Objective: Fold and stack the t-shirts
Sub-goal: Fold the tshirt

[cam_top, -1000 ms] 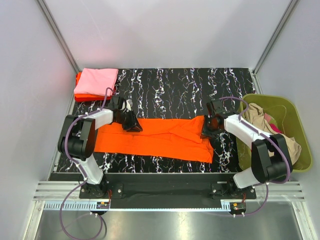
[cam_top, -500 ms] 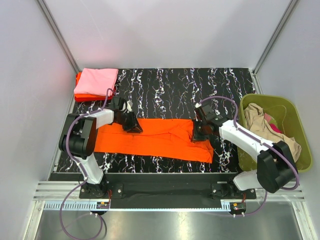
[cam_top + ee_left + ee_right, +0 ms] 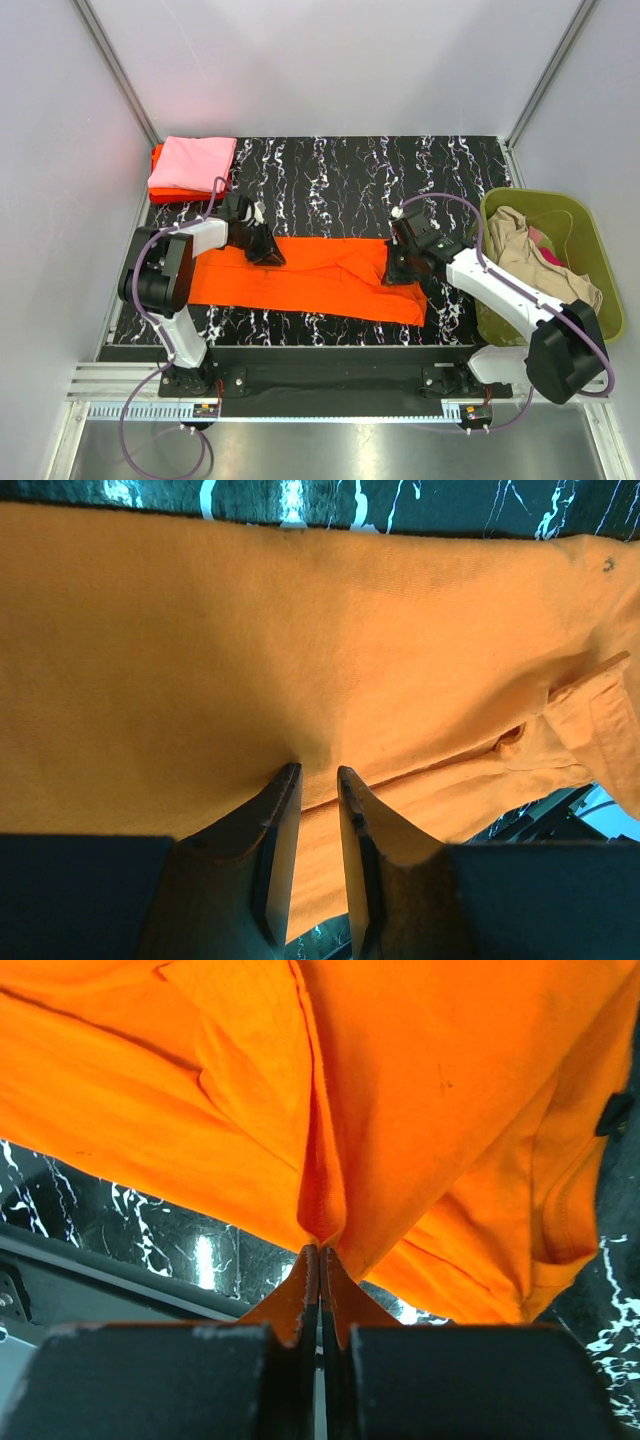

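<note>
A bright orange t-shirt lies in a long strip across the black marbled table. My left gripper rests its tips on the shirt well in from its far edge, left of centre. In the left wrist view the gripper has its jaws a narrow gap apart, pressed onto the cloth. My right gripper is shut on a pinched fold of the shirt's right end. That fold shows in the right wrist view, just above the gripper. A light pink shirt lies folded on a red-orange one at the back left.
An olive-green basket stands off the table's right edge, holding a beige shirt and a bit of magenta cloth. Grey walls close in the left, back and right sides.
My right gripper has moved left, pulling the shirt's right end over the rest of it. My left gripper has stayed in place.
</note>
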{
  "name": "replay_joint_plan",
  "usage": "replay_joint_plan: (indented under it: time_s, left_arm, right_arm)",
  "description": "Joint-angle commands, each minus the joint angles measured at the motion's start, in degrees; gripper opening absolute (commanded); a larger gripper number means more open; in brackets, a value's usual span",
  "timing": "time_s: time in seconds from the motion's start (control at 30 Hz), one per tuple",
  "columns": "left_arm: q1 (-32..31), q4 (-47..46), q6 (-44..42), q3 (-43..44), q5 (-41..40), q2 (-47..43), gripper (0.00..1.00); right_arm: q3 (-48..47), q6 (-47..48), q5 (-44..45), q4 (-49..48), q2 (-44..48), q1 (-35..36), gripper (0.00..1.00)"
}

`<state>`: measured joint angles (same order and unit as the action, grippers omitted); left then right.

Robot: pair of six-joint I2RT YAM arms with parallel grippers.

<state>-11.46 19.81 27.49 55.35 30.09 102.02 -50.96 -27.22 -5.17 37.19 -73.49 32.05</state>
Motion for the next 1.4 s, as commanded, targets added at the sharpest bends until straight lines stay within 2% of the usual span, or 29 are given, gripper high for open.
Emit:
replay_joint_plan:
  time_s: [0.0,0.33,0.53,0.6,0.77,0.87,1.0,1.2,1.37]
  left_arm:
    - [-0.66,-0.13,-0.59,0.55,-1.96,0.81,0.28]
    - [-0.84,-0.21,-0.59,0.63,-2.14,1.08,0.28]
    - [-0.84,-0.04,-0.68,0.55,-2.31,1.08,0.28]
    - [-0.84,0.05,-0.85,0.55,-2.40,0.99,0.28]
    - [-0.84,1.63,-1.82,1.86,-3.63,0.73,0.28]
    - [-0.84,2.77,-2.52,2.57,-4.33,0.11,0.28]
    - [-0.84,4.70,-3.23,4.67,-4.16,-1.91,0.28]
    - [-0.75,5.76,-3.32,5.82,-3.63,-5.42,0.29]
    - [-0.75,5.76,-3.75,4.94,-4.07,-8.32,0.29]
  right_arm:
    - [-0.10,-2.21,0.25,0.25,1.86,2.13,0.00]
    - [1.39,-9.25,3.76,-1.06,2.48,7.93,0.00]
    - [4.99,-10.13,6.40,-3.61,2.22,8.38,0.01]
    - [5.69,-9.43,6.40,-3.53,1.69,8.38,0.06]
    - [3.78,-7.94,5.35,-1.43,2.30,8.38,0.32]
    - [0.26,-6.36,5.52,-0.71,1.95,8.38,0.39]
    - [-4.05,0.67,5.97,-3.35,-4.87,7.15,0.45]
    - [-12.75,9.02,-0.62,-7.39,-15.95,3.90,0.55]
    - [-17.24,13.68,-4.14,-7.83,-21.07,0.74,0.60]
